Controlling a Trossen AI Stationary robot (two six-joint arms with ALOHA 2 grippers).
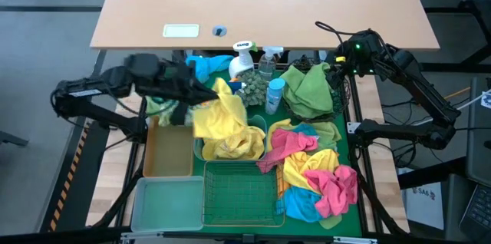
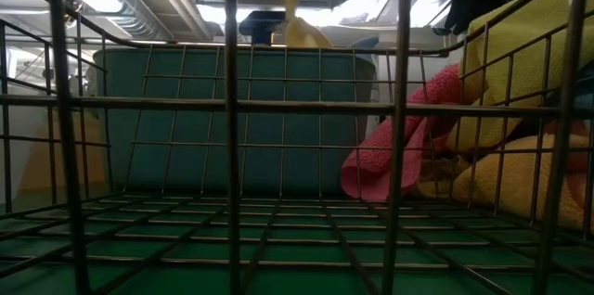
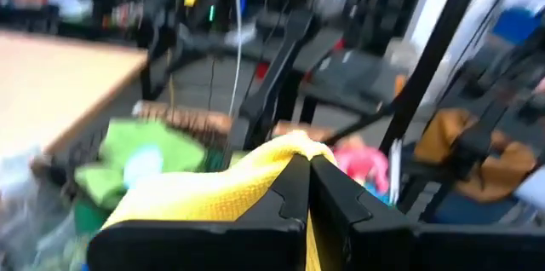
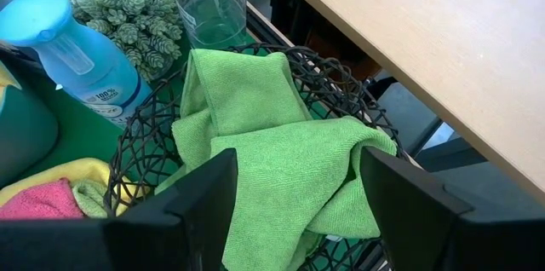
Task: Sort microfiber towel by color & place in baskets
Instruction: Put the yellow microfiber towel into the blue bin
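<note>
Left tool point(image 3: 308, 187) pinching yellow towel point(image 3: 204, 194)

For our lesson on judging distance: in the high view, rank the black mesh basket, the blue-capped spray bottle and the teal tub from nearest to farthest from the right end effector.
1. Black mesh basket: directly beside the right end effector, holding green towels.
2. Blue-capped spray bottle: toward the table's middle.
3. Teal tub: far front-left corner.

A light wooden tabletop point(image 1: 265, 6) stands on grey floor point(image 1: 46, 44) beyond.

left gripper point(image 1: 201, 95) clamped shut, right gripper point(image 4: 298, 187) spread wide
</note>
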